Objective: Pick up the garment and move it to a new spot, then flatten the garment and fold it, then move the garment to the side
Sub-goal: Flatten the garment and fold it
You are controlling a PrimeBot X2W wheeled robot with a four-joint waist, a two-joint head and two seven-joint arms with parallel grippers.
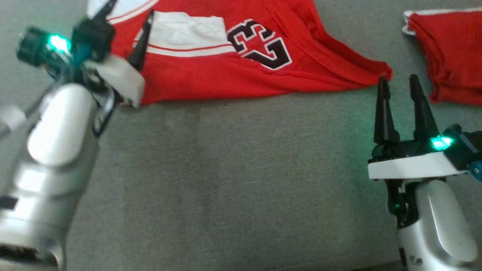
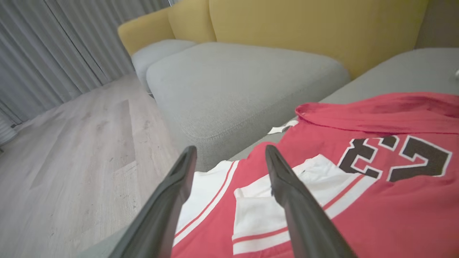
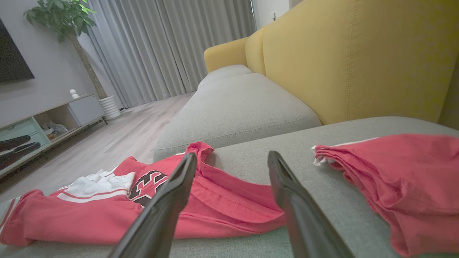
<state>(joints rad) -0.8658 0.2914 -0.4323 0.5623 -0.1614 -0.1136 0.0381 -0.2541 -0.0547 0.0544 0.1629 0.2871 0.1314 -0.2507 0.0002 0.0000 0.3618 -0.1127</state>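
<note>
Pale silver forearm at the lower left of the head view carries the left gripper point(image 1: 131, 8), blurred, its two dark fingers spread wide with nothing between them; they point over the white-striped end of the red jersey point(image 1: 211, 75); whether the tips touch the cloth I cannot tell. On the other side the right gripper point(image 1: 398, 77) also stands with its fingers wide apart and grips nothing; one fingertip sits just beside the jersey's pointed right corner, and its wrist view shows that corner's hem lying across the gap between the fingers.

The jersey lies spread along the far part of the grey seat point(image 1: 241, 169), black-and-white number 23 facing up, a white panel with red stripes towards the robot's left, its upper edge folded over in a long ridge; its left end reaches the seat's edge above the floor. A second red garment point(image 1: 452, 52) lies bunched in folds near the right gripper, apart from the jersey, a white edge showing at its top.

The seat is coarse grey fabric, bare in front of both arms; a second grey cushion point(image 3: 233, 111) adjoins it; behind both rises a yellow backrest point(image 3: 340, 64). Beyond lie a pale wooden floor point(image 2: 71, 143), long grey curtains point(image 3: 161, 46), a potted plant point(image 3: 61, 18) and a low cabinet point(image 3: 43, 122) along the wall.
</note>
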